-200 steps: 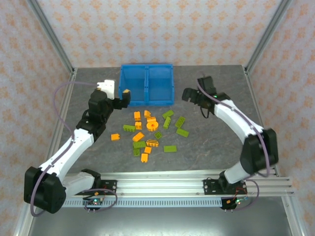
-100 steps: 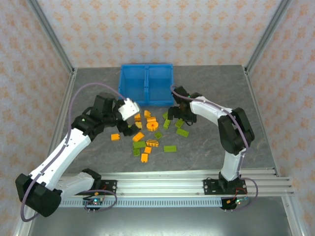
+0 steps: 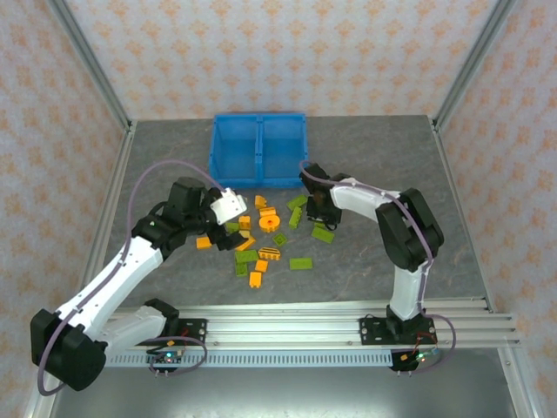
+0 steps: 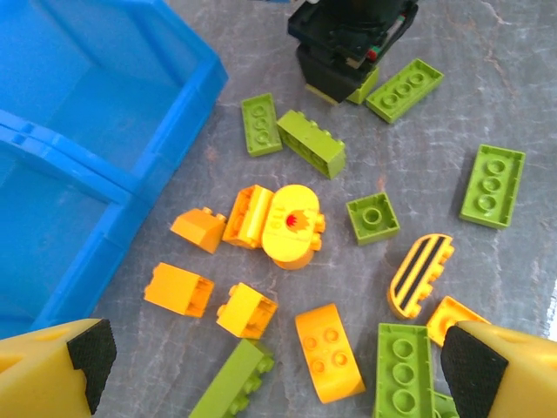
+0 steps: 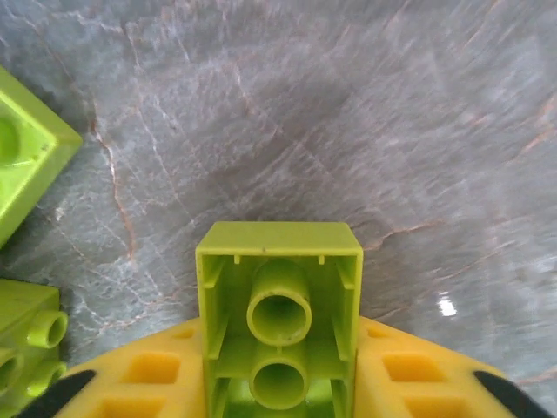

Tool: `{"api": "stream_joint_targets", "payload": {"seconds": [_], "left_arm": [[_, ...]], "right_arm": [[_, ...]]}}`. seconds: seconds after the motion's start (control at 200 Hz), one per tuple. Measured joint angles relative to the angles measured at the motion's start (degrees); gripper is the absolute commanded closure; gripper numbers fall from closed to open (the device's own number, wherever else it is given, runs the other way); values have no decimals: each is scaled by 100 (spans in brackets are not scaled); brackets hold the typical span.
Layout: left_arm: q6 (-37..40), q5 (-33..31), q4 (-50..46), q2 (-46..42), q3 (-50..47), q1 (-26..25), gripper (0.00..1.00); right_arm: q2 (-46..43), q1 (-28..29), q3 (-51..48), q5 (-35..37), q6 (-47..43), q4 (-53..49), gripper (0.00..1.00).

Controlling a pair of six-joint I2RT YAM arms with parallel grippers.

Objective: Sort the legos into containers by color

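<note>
Crept inward since half a second ago. Top: left gripper [image 3: 231,228] above legos [image 3: 265,239] strewn on worktop [image 3: 365,261], right gripper [image 3: 317,214] at green ones, containers [image 3: 260,118] beyond. Left wrist: spread open, empty, scouting. Right wrist: clenched on green brick [image 5: 278,296] for binning.

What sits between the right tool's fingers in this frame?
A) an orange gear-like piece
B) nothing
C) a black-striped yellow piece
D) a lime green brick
D: in the right wrist view a lime green brick, hollow underside toward the camera, is clamped in the right tool.
</note>
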Motion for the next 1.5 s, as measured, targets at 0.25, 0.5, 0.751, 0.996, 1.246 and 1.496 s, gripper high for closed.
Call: {"api": "stream_joint_targets", "payload": {"seconds": [0.25, 0.5, 0.751, 0.996, 1.246, 1.496], "left_arm": [[-103, -461, 544, -490, -256, 0, 0], [-227, -723, 726, -684, -258, 2, 0], [-227, -734, 726, -769, -258, 7, 0], [-229, -723, 721, -769, -258, 7, 0], [-343, -511, 710, -638, -221, 7, 0], [-354, -424, 704, -640, -214, 7, 0]], "right_arm": [[-1067, 0, 354, 446, -208, 236, 72], [-15, 2, 3259, 579, -1062, 640, 72], [2695, 0, 6408, 551, -1624, 166, 72], [4098, -11, 7344, 157, -1624, -323, 67], [4177, -11, 7490, 13, -1449, -527, 47], [3794, -9, 7431, -2, -1425, -802, 48]]}}
